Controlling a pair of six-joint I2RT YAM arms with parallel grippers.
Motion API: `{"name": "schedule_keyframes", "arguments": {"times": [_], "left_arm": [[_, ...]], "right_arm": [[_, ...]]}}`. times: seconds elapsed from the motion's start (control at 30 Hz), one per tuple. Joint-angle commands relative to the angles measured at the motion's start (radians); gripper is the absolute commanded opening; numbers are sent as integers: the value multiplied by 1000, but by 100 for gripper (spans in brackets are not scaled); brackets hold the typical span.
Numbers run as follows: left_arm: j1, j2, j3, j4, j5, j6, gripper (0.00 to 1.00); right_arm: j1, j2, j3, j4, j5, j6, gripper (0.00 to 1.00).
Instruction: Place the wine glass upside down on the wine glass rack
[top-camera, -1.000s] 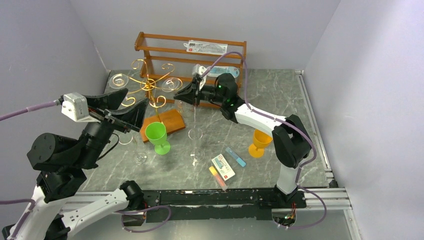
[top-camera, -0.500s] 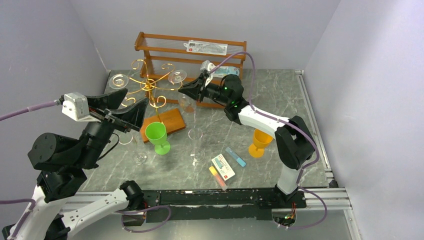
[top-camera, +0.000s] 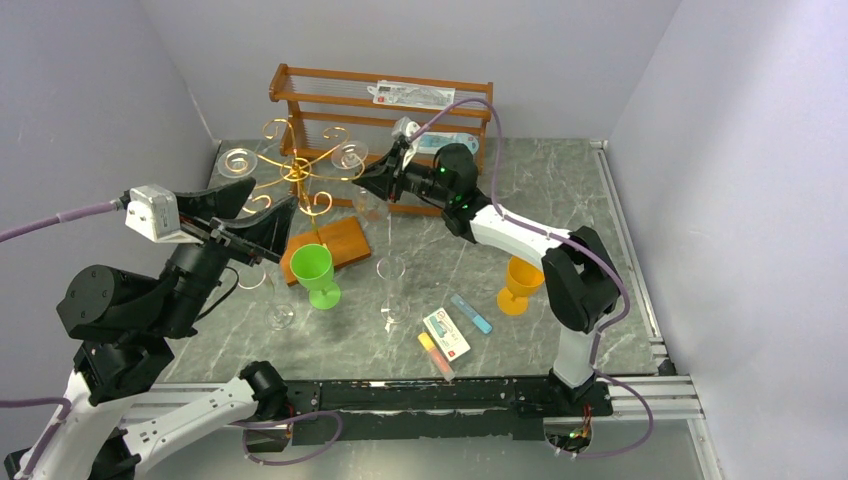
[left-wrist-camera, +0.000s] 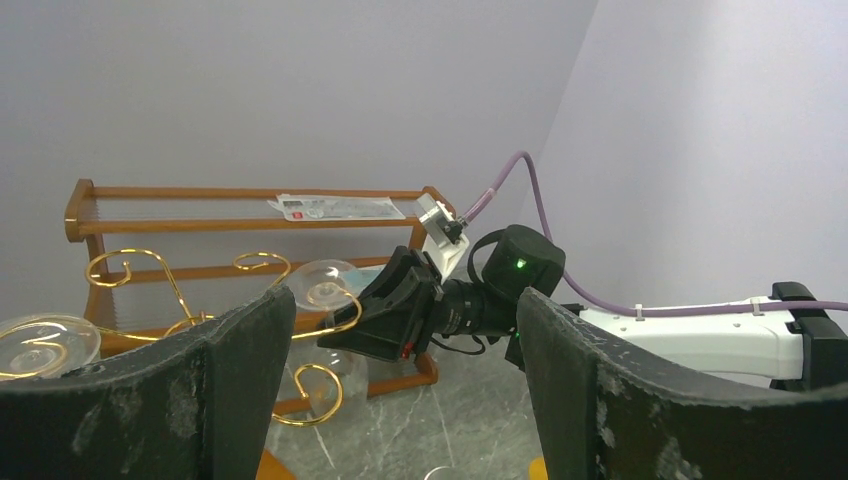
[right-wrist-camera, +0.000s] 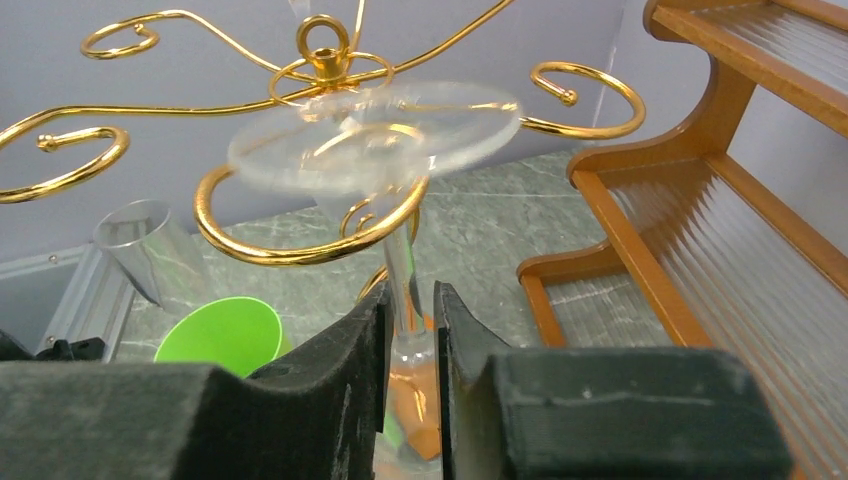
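1. Table (top-camera: 570, 200): grey marbled top that carries everything below.
2. Shelf (top-camera: 300, 95): two wooden tiers at the back, near my right wrist. A wide pull-out could knock it.
3. Left gripper (top-camera: 258, 212): jaws spread wide and holding nothing. It is raised near the rack's left side, apart from it.
4. Rack (top-camera: 298, 168): gold wire arms curled round a post, on a small wooden base. It looks light, and I judge that a sideways tug on one arm could tip it.
5. Right gripper (right-wrist-camera: 410, 300): my fingers stand either side of the stem with a narrow gap. I cannot tell whether they pinch it or stand just clear.
6. Wine glass (right-wrist-camera: 375, 130): upside down at the rack's right side, with its bowl below my fingers. The foot is blurred, so I cannot tell whether it sits flat.
7. Curl (right-wrist-camera: 300, 245): the foot lies over it and the stem hangs through.
   - If I let go with the foot only half on, the glass could slip out and fall.
   - If a finger snags the stem as I back off, it could drag the glass out of the curl.
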Motion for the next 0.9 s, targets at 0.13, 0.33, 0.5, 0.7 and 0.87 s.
{"name": "schedule_keyframes", "arguments": {"times": [0.13,0.33,0.5,0.7,0.87], "left_arm": [[-2,4,-8,-25,-18,7,86],[-2,3,-15,-27,-17,8,86],[-2,-2,-33,-17,-9,7,86],[-2,-5,-45,-30,-2,-8,86],[-2,-15,-64,-39,9,-33,90]], "right_arm": [[-7,-17,0,-28,3,3,37],[-10,-109,-64,-99,-19,9,47],[-9,-246,-170,-183,48,30,51],[-4,-407,-217,-481,199,100,56],[94,-472,-176,-856,444,109,58]]}}
